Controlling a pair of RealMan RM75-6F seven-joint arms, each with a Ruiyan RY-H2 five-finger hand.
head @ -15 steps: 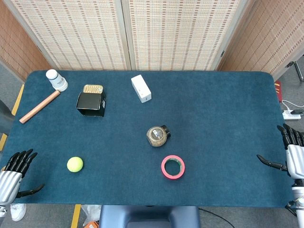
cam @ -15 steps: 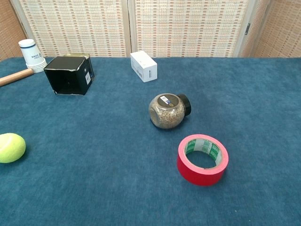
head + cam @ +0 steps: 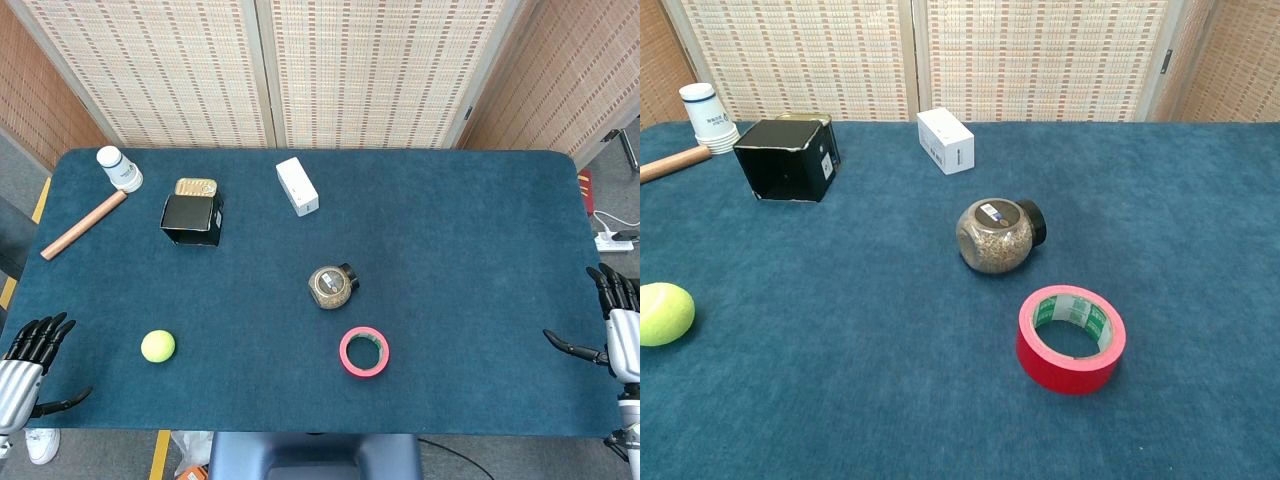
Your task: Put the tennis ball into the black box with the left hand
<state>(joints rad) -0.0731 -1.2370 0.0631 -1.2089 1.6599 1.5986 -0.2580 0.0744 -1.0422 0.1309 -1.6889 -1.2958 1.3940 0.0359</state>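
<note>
The yellow-green tennis ball (image 3: 158,346) lies on the blue table near its front left; the chest view shows the tennis ball (image 3: 662,313) at the left edge. The black box (image 3: 192,218) lies on its side at the back left, and in the chest view the black box (image 3: 788,159) turns its opening toward the front. My left hand (image 3: 27,365) hangs at the table's front left corner, left of the ball, fingers apart and empty. My right hand (image 3: 618,326) sits at the right edge, also spread and empty. Neither hand shows in the chest view.
A jar (image 3: 331,285) of grain lies on its side mid-table, with a red tape roll (image 3: 364,351) in front of it. A white carton (image 3: 297,186) stands at the back. A wooden rod (image 3: 83,224), a stack of white paper cups and a tin (image 3: 195,186) sit near the box.
Both hands have slipped slightly down and outward toward the frame edges. The ball and the other objects have not moved.
</note>
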